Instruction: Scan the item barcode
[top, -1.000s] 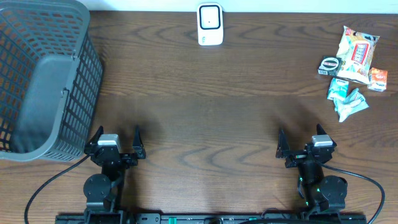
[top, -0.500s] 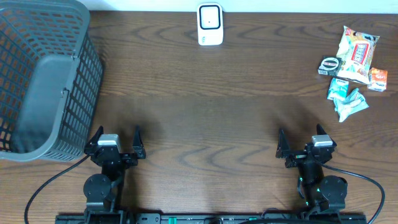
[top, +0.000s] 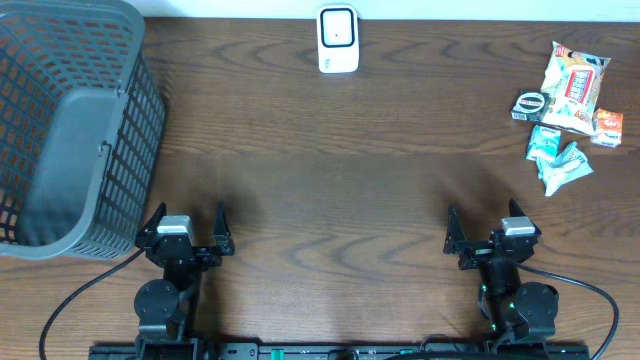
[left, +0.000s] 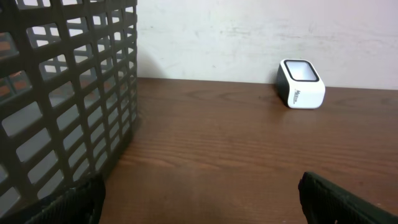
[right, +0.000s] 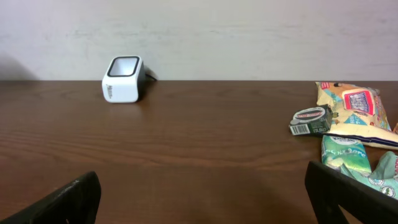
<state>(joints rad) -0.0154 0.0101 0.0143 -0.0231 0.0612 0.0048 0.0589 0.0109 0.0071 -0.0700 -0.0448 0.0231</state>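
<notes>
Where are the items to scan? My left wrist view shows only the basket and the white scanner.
Observer: Clustered far right on the table: a yellow snack bag, a small dark pack, teal packets and an orange packet.
Operator: Which arm is closer?
Observer: The right pincer, open and empty, with the cluster ahead to its right.
Operator: Anything in the basket?
Observer: Overhead, its grey floor looks bare.
</notes>
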